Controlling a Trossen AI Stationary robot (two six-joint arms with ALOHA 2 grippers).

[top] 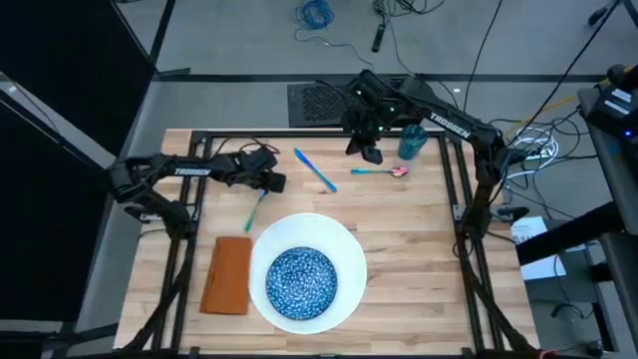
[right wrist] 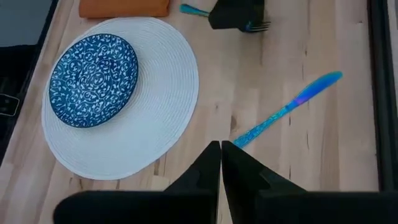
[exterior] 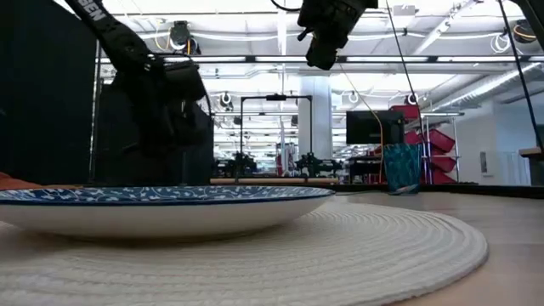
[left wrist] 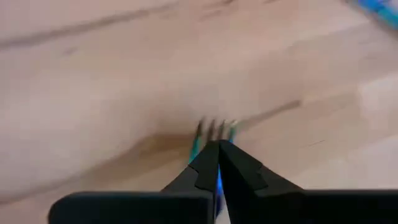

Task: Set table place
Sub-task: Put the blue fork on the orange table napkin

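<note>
two "trossen"-lettered arms (top: pixel 189 171)

Two dark, near-black arms, both jointed and boxy. White TROSSEN lettering runs along the left arm (top: pixel 184 171) and the right arm (top: pixel 451 123). Matte black, wedge-shaped fingers (right wrist: pixel 202 171), angular at their tips.

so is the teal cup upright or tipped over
Upright: the teal cup stands on the table, its mouth facing up in the high view.
</note>
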